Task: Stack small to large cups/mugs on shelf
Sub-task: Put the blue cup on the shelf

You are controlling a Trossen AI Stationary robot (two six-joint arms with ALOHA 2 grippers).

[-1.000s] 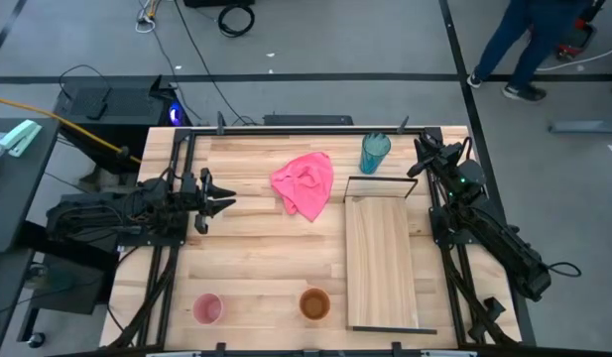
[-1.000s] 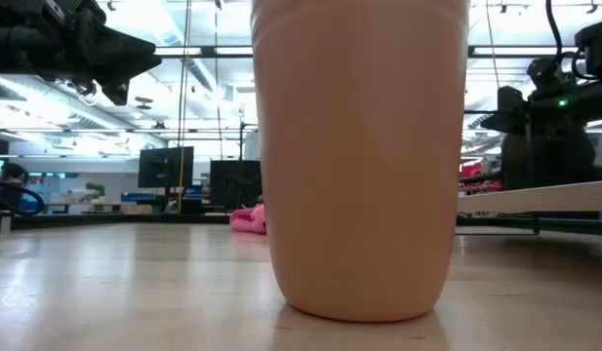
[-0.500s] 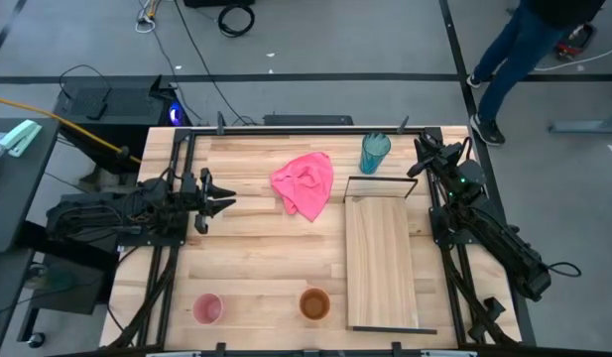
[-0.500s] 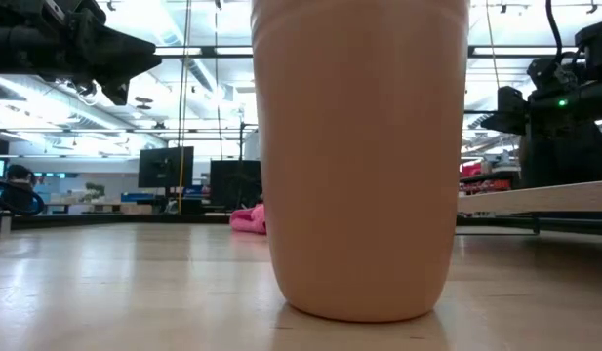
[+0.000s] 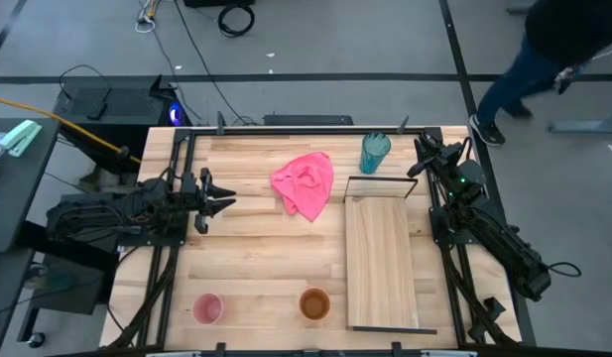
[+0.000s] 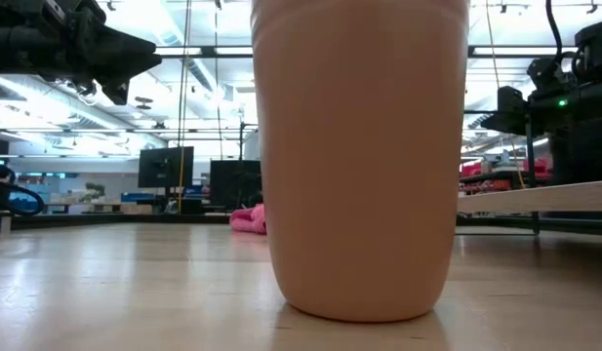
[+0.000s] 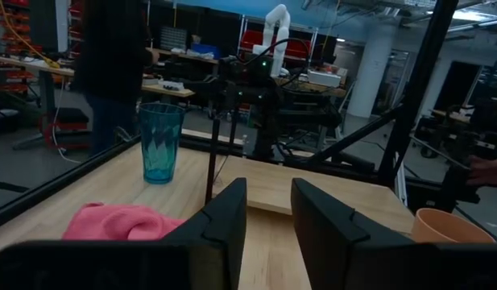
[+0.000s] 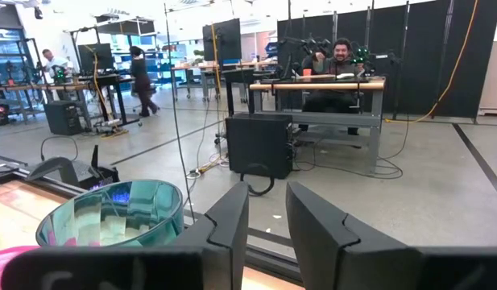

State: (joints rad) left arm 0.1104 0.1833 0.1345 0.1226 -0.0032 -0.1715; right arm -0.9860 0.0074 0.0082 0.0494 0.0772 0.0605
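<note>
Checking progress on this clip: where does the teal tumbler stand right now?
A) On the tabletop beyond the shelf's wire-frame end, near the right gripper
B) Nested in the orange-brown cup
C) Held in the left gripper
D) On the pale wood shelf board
A: in the high view the teal tumbler stands on the tabletop just past the shelf and its wire frame, close to the right gripper; no cup is on the shelf.
</note>
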